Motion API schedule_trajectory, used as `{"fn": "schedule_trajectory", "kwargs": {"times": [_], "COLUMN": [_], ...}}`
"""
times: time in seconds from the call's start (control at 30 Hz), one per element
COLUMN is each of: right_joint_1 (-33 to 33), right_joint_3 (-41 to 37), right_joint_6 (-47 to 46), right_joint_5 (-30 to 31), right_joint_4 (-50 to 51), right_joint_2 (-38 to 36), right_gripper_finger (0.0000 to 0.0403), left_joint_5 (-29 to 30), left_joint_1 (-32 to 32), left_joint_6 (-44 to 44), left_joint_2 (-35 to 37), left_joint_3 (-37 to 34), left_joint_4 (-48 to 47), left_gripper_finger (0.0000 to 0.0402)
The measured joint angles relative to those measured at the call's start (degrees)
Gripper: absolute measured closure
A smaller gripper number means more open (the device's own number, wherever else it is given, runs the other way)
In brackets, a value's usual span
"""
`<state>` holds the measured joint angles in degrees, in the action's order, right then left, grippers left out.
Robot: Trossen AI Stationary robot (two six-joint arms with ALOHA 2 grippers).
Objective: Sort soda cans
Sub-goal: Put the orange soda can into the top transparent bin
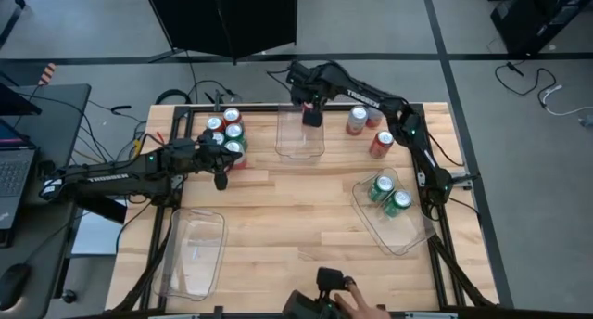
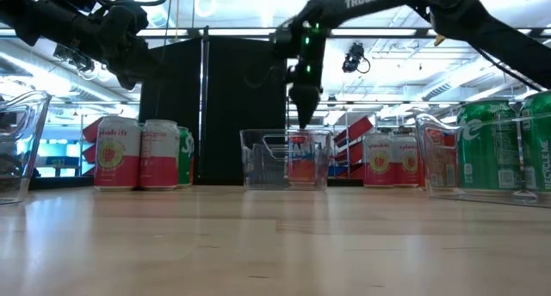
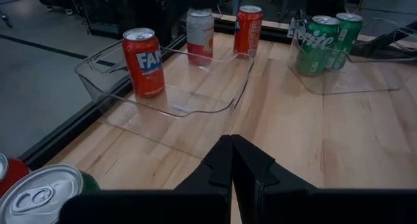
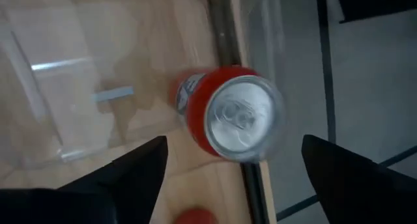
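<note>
Right wrist view: your right gripper (image 4: 228, 160) hangs jaws apart over the red can (image 4: 229, 114) standing in the middle bin (image 1: 300, 145) at 12 o'clock; lifting crooked could tip it. Left gripper (image 1: 220, 178), jaws together, waits at 9 o'clock.

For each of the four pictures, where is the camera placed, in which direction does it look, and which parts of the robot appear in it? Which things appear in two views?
High view: above the table, looking straight down; both arms show.
Low view: at table-top height, looking level across; arms enter from above.
Left wrist view: on the left arm, looking across the table past the shut left gripper.
Right wrist view: on the right arm, looking down between the open fingers of the right gripper.
Shared: the red can standing in the clear bin shows in both wrist views.
</note>
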<state>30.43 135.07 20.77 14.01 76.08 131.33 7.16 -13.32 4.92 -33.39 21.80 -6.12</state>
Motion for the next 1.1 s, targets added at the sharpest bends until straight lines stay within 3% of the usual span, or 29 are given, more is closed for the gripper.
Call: {"fn": "schedule_trajectory", "kwargs": {"times": [0.2, 0.3, 0.4, 0.67, 0.77, 0.9, 1.1], "right_joint_1": [-1.0, -1.0, -1.0, -1.0, -1.2, -1.6, -3.4], "right_joint_3": [-2.4, -2.4, -2.4, -2.4, -3.9, -13.4, -39.3], "right_joint_6": [-0.8, -4.0, -7.1, -14.9, -16.4, -17.8, -19.0], "right_joint_5": [-3.2, -6.2, -8.0, -6.6, -4.5, -4.4, -4.4], "right_joint_4": [0.6, 2.2, 5.1, 12.6, 12.8, 8.5, -10.4], "right_joint_2": [-9.5, -13.9, -17.6, -22.1, -23.7, -28.5, -41.3], "right_gripper_finger": [0.0092, 0.0123, 0.0181, 0.0381, 0.0392, 0.038, 0.04], "left_joint_5": [0.0, 0.0, -0.2, -0.3, -0.3, -0.3, -0.3], "left_joint_1": [0.0, 0.0, 0.0, 0.0, 0.0, 0.0, 0.0], "left_joint_6": [-0.3, -0.3, -0.3, -0.3, -0.4, -0.4, -0.3], "left_joint_2": [0.0, 0.0, 0.0, 0.0, 0.0, 0.0, 0.0], "left_joint_3": [0.0, 0.0, 0.0, 0.0, 0.0, 0.0, 0.0], "left_joint_4": [-0.3, -0.3, -0.4, -1.6, -1.5, -1.5, -1.5], "left_gripper_finger": [0.0392, 0.0392, 0.0392, 0.0392, 0.0392, 0.0392, 0.0392]}}
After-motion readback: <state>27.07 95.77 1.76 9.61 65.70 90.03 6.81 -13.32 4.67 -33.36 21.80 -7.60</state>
